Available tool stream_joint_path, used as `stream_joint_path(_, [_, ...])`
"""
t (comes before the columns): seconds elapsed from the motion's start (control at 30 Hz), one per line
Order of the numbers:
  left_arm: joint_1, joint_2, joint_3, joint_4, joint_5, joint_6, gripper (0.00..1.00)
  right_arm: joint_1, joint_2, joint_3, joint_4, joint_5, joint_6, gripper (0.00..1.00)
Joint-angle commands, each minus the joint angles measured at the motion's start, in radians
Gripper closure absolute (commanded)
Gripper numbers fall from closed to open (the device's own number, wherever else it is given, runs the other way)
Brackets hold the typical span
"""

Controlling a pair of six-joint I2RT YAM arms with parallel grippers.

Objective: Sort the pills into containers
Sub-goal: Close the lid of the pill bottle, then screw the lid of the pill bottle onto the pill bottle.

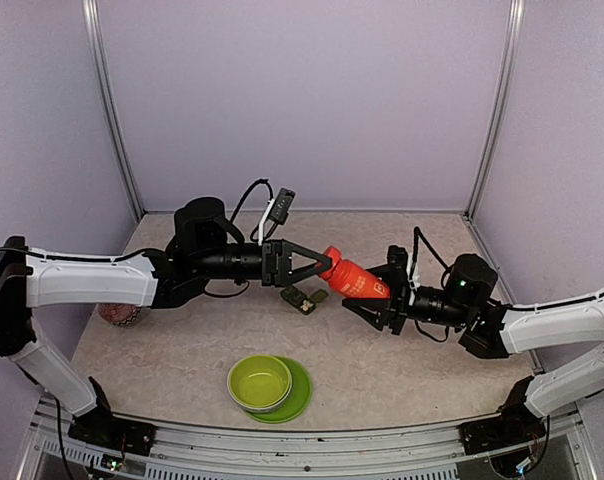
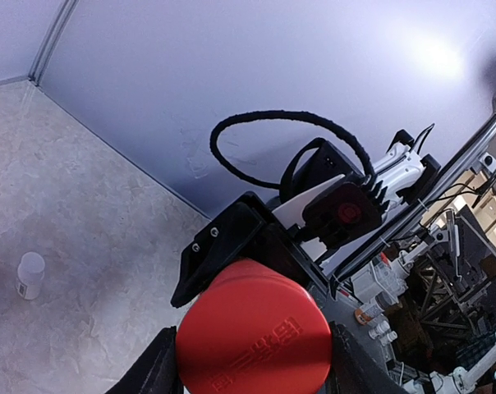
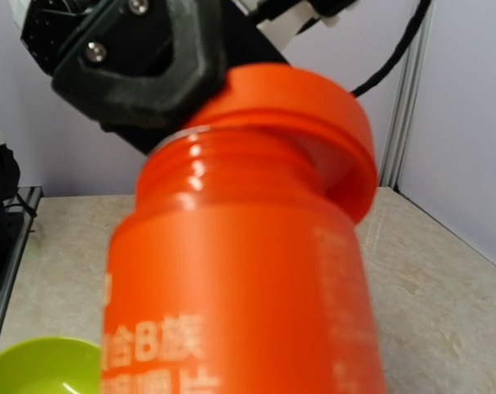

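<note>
The left gripper (image 1: 320,264) is closed tightly on the cap (image 2: 254,336) of the bottle (image 1: 360,281), which is held tilted above the table (image 1: 182,360). The containers (image 1: 300,299) are seen lying on the table just below the cap. Threads are exposed under the cap. The bottle's body is clamped by the right gripper (image 1: 379,292).

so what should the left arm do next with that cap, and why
Probably draw the left pincer straight back so the cap comes clear. It grips the cap while the right pincer holds the bottle, and in the right wrist view the cap sits tilted with the neck threads bared, so it looks unscrewed.
</note>
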Motion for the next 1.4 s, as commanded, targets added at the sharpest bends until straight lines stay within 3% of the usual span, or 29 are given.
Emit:
stream_joint_path(0.0, [-0.018, 0.019, 0.029, 0.041, 0.02, -0.011, 0.48, 0.012, 0.004, 0.038, 0.009, 0.018, -0.004, 0.55])
stream_joint_path(0.4, [-0.038, 0.015, 0.012, 0.05, -0.018, -0.044, 0.48, 0.012, -0.006, 0.038, -0.013, 0.123, -0.012, 0.55])
stream_joint_path(0.87, [-0.051, 0.068, 0.044, -0.041, -0.1, -0.14, 0.49, 0.088, -0.031, 0.067, -0.124, 0.394, -0.193, 0.56])
stream_joint_path(1.13, [-0.049, 0.087, 0.065, -0.07, -0.075, -0.13, 0.48, 0.109, -0.034, 0.062, -0.114, 0.4, -0.223, 0.56])
stream_joint_path(1.37, [-0.049, 0.074, 0.053, -0.051, -0.042, -0.057, 0.48, 0.109, -0.062, 0.062, -0.109, 0.27, -0.158, 0.55])
